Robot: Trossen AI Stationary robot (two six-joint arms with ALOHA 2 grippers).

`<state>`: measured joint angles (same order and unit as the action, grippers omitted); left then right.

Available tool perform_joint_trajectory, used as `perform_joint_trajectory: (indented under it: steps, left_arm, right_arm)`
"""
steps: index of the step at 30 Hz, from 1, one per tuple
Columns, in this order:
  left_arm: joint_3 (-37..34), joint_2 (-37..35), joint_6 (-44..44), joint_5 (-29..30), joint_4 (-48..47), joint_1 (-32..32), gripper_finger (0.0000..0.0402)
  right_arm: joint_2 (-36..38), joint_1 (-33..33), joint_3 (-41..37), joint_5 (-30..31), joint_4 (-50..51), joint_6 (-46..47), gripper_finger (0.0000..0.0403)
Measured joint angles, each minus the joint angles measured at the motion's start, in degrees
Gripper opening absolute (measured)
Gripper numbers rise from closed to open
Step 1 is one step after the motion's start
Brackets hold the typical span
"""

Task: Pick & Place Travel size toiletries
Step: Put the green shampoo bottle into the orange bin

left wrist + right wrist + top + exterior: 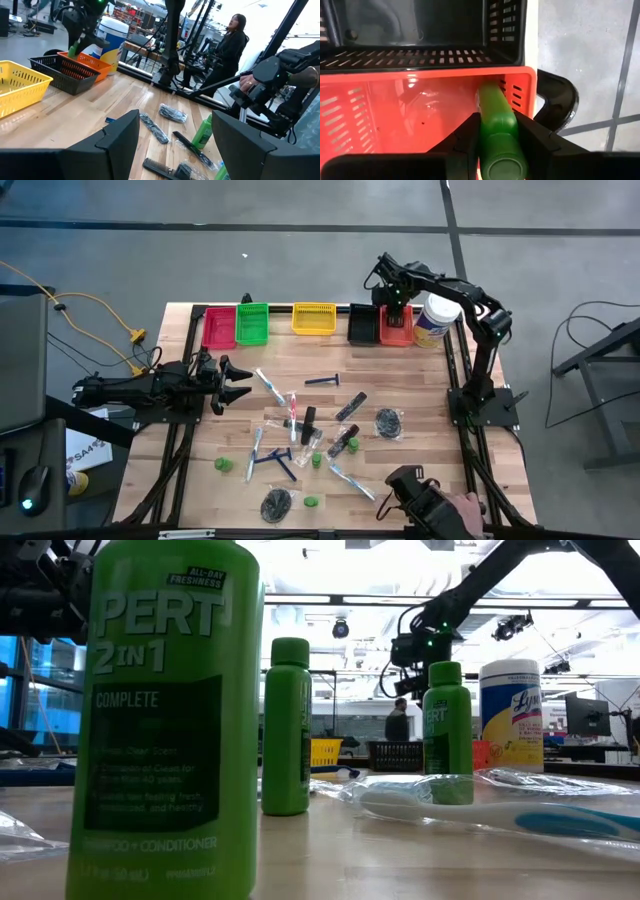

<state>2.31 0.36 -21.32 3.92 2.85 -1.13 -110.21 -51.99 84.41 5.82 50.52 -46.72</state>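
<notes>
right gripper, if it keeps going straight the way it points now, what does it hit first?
Probably the floor of the orange bin. The right gripper, jaws shut on a green bottle, points down into it, bottle leading, near a corner wall. Depth to the bottom is unclear.

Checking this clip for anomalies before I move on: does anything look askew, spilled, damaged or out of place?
Nothing spilled or broken. The right gripper holds a small green plastic bottle over the orange mesh bin. One oddity: a person's hand reaches onto the wooden table at its near edge.
</notes>
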Motion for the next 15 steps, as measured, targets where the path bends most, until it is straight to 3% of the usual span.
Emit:
perform_joint_trajectory:
  steps: [15]
  left_arm:
    - [0.0, 0.0, 0.0, 0.0, 0.0, 0.0, 0.0241]
  right_arm:
    - [0.0, 2.7, -0.1, 0.0, -2.2, -1.4, 0.0143]
